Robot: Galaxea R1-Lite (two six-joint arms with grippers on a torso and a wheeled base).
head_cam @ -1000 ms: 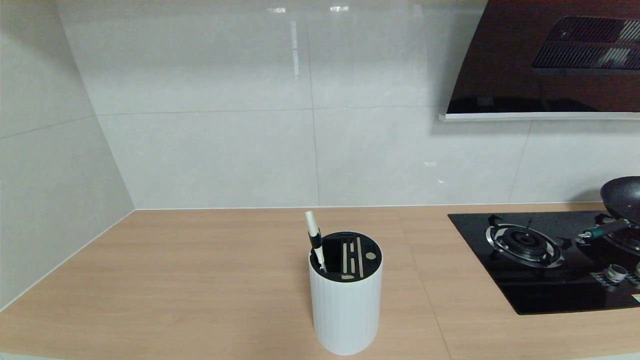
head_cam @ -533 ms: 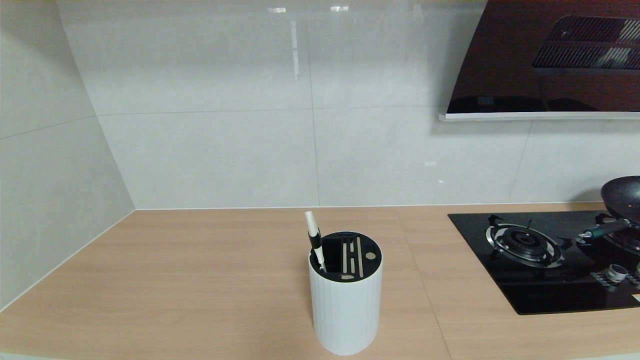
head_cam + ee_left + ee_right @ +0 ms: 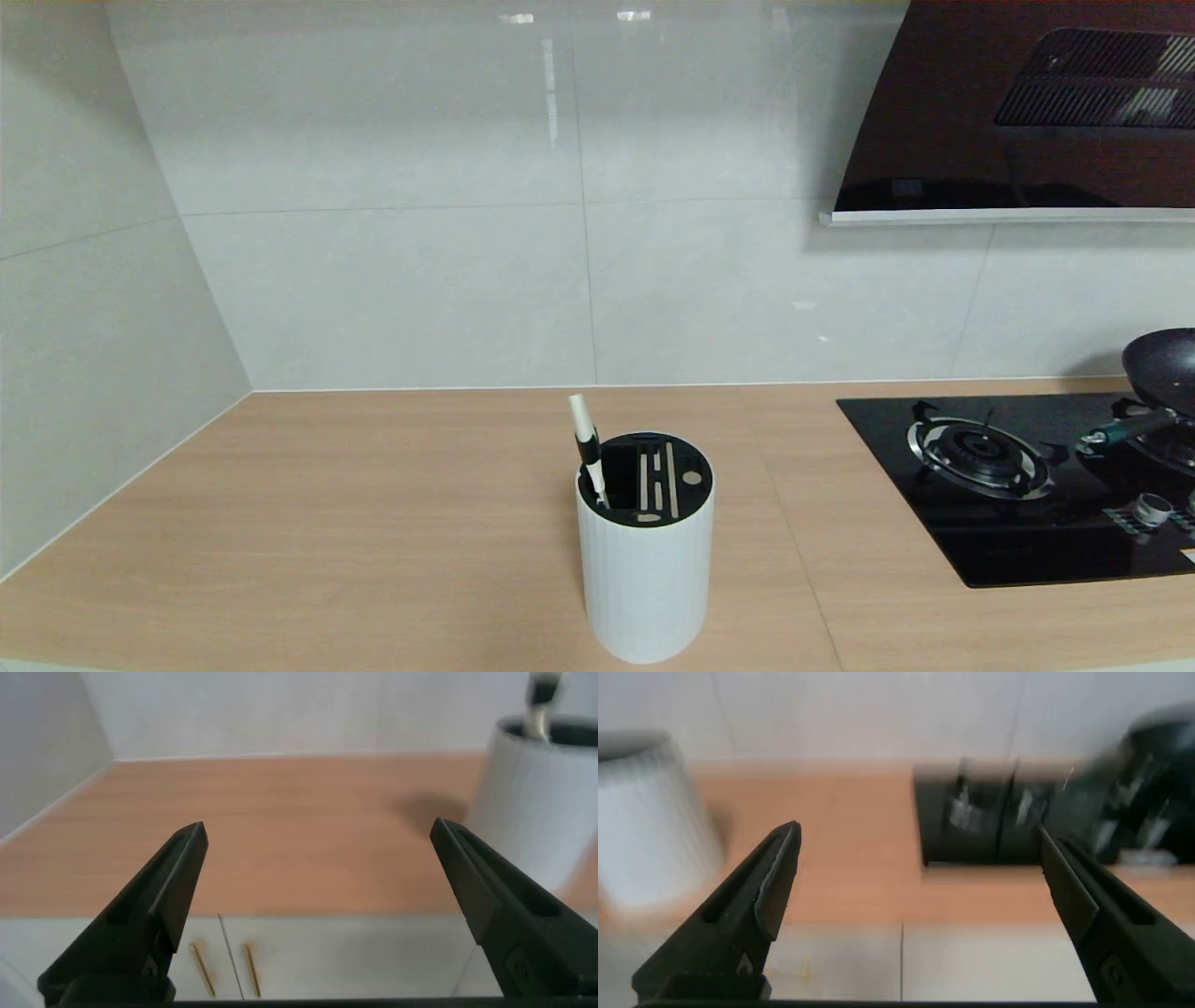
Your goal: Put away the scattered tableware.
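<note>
The left gripper [image 3: 327, 905] stands with its dark, wedge-shaped jaws spread wide and nothing between them. The right gripper [image 3: 924, 905] is just as wide and just as empty. Both hang in front of the counter edge rather than over it.

Beyond them, at the lower centre of the head view, stands the holder [image 3: 644, 569]. It is an upright white cylinder with fine vertical ribs and a flat black top cut into slots and small round holes. One utensil [image 3: 586, 439] leans in its left-hand opening. The slim handle is white with a black band, and its working end is hidden inside.

With that piece stowed and both grippers free, the putting away looks done or nearly so. Anything lying below the head view's lower border could not be judged.

The countertop [image 3: 373, 523] is pale wood grain, matt and smooth. At lower right lies a glossy black glass hob [image 3: 1027, 532] with metal burner rings. A dark rounded wok [image 3: 1162, 369] sits at the right edge. A shiny dark hood [image 3: 980, 103] fills the upper right, and the wall [image 3: 392, 280] is large glazed grey tile.
</note>
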